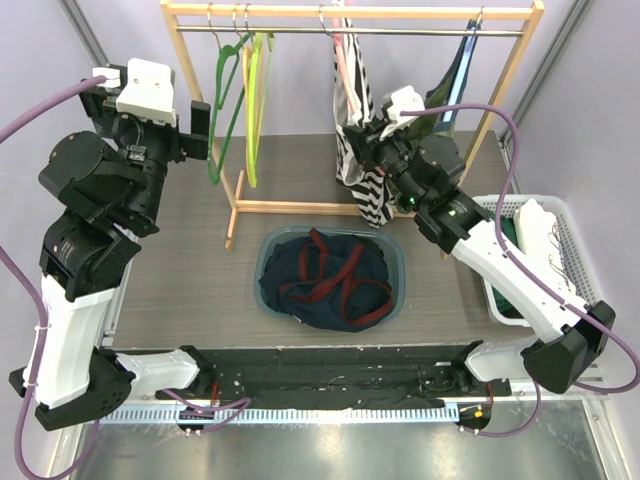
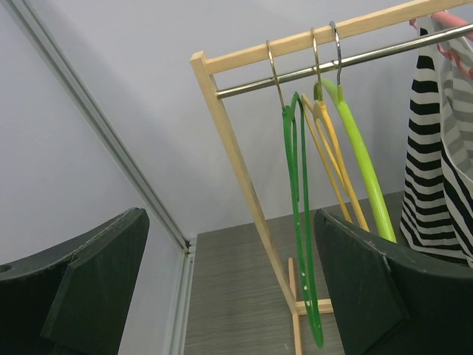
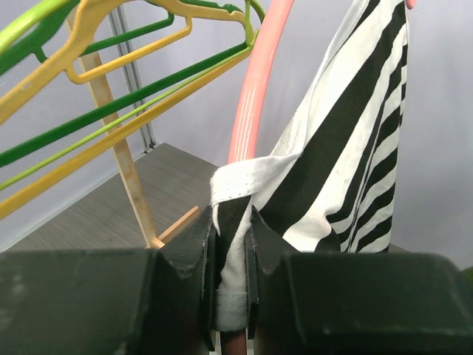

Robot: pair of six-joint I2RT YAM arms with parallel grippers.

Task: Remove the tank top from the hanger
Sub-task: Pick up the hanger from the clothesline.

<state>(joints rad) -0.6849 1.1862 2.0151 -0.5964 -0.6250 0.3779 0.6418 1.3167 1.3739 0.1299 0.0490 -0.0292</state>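
– While the right gripper (image 3: 230, 285) was up at the rack, its jaws were pinched almost together on a folded band of the tank top (image 3: 347, 148), soft black-and-white striped cloth, the stitched hem showing in the narrow gap!
– And where did the garment hang?
– On the pink hanger (image 3: 255, 89), smooth and rounded, near the middle of the metal rail (image 1: 290, 30). The stripes draped down just beside that wrist.
– What about the left gripper (image 2: 233, 288)?
– Raised at the far left, jaws spread wide, flat, matte and dark, gripping nothing at all. Between them you could see three bare hangers: a thin dark green hanger (image 2: 301, 222), a yellow hanger (image 2: 329, 159) and a lime hanger (image 2: 362, 166), all on wire hooks.
– And the frame?
– That was a pale, square-cut wooden rack (image 1: 300, 11), standing at the far side of the grey wood-grain table (image 1: 170, 260).
– Anything nearer?
– A rounded blue-grey tub (image 1: 263, 268) in the middle held crumpled navy cloth with red trim. A white slatted basket (image 1: 575, 215) sat near the right edge, with green and white fabric in it.
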